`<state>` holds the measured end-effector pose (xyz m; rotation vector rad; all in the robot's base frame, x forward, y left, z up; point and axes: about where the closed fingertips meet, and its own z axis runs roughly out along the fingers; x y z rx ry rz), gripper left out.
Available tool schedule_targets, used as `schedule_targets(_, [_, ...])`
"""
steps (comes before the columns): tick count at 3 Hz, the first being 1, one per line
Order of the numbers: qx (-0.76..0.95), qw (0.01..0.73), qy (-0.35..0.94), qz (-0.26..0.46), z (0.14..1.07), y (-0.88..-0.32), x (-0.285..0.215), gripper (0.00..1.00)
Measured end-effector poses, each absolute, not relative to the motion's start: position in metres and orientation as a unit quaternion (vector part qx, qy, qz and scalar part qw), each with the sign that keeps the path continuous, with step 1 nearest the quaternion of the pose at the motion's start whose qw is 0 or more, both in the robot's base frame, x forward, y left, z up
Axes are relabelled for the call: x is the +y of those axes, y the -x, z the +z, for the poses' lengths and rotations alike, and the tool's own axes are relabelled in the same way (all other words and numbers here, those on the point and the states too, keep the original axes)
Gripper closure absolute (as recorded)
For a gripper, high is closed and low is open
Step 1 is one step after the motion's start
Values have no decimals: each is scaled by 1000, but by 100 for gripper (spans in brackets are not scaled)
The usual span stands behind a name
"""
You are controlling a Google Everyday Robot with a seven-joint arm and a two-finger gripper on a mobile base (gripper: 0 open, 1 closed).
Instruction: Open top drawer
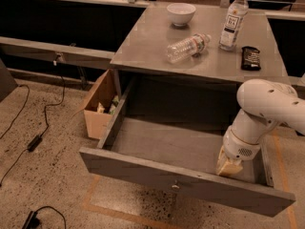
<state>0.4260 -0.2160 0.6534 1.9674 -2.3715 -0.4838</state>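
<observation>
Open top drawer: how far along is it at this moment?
Done: the top drawer stands pulled far out, its grey inside exposed. In hand: the pincer sits inside it, behind the front panel near the right end. Left: perhaps a last pull, then withdrawing the arm.

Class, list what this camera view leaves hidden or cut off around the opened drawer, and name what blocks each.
Camera view:
- Gripper, inside the top drawer at its front right: its contact with the drawer is hidden by its own body.
- Robot arm: cut off by the right edge.
- Cardboard box: contents partly hidden by the drawer's side wall.
- Cabinet front below: covered by the pulled-out drawer.
</observation>
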Motion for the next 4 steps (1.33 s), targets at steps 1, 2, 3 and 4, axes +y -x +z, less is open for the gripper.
schedule_targets(1, [-781,-25,-606,-150,668,-434,-224,100])
schedule_targets(2, [-806,-91,-573,-115,701,-457,-248,100])
schedule_targets(3, [-825,-154,-535,-97,742,-472,-280,100])
schedule_targets(4, [-826,-221,-508,-101,787,-489,-300,100])
